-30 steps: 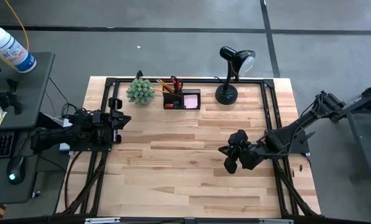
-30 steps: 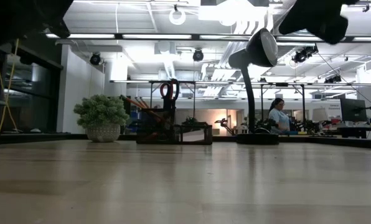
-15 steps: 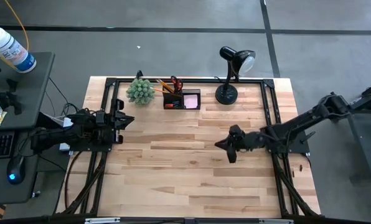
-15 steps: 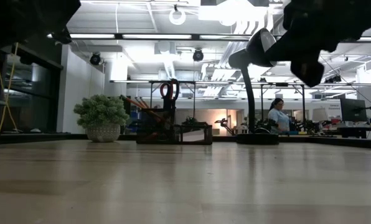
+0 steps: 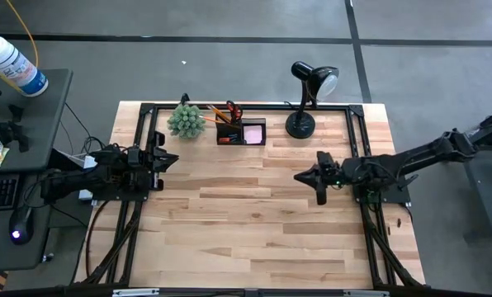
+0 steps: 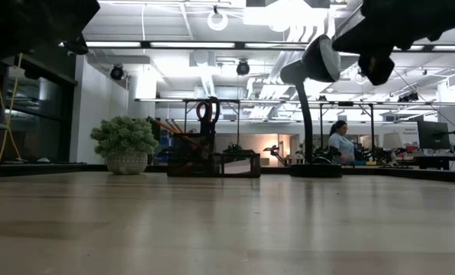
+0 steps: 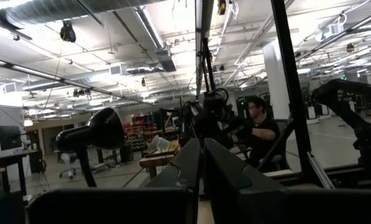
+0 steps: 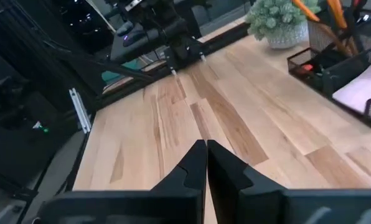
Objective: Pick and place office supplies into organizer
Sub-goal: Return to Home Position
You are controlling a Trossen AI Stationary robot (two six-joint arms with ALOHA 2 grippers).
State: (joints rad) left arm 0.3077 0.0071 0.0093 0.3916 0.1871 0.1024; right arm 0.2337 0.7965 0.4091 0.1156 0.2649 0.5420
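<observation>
Fingers pressed together, left gripper (image 5: 163, 158) waits near the table's left edge and right gripper moves nearer the middle; a wide right-arm swing could clip the lamp (image 5: 300, 124).

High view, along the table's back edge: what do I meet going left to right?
Green plant → black organizer → black desk lamp. The left end effector and right end effector are mid-table, outside that row.

No legible text, brand, number or sign anywhere, blue label on the white bottle (image 5: 13, 64) left of the tabletop (image 5: 254, 223) too small to read
</observation>
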